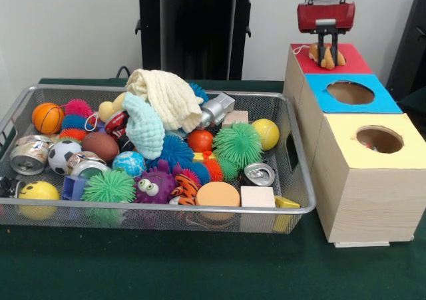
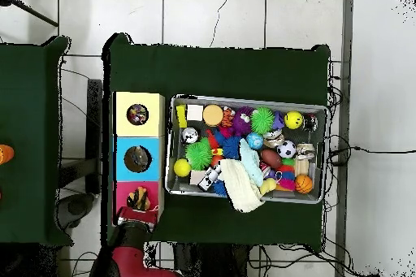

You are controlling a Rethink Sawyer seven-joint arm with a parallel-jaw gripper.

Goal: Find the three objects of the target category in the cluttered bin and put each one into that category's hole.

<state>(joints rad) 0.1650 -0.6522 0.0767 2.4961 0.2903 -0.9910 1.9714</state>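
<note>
The cluttered bin [image 1: 160, 209], a wide silver wire-mesh tray, holds many toys: spiky balls, a small basketball [image 1: 47, 118], a soccer ball [image 1: 62, 154], cans, wooden blocks and a cream cloth [image 1: 166, 95]. It also shows in the overhead view [image 2: 248, 99]. To its right stand three wooden boxes with round holes, topped red [image 1: 353, 62], blue [image 1: 388, 100] and yellow [image 1: 343, 147]. My gripper [image 1: 327, 55] hangs over the red box's hole, shut on a tan and orange soft toy [image 1: 328, 62]. In the overhead view the toy [image 2: 138, 201] lies over the red box's hole [image 2: 127, 193].
The table [image 1: 200, 267] has a green cover. The black pedestal [image 1: 193, 27] stands behind the bin. A second green table [image 2: 28, 136] lies beside the boxes in the overhead view, with an orange thing [image 2: 4, 153] at its edge.
</note>
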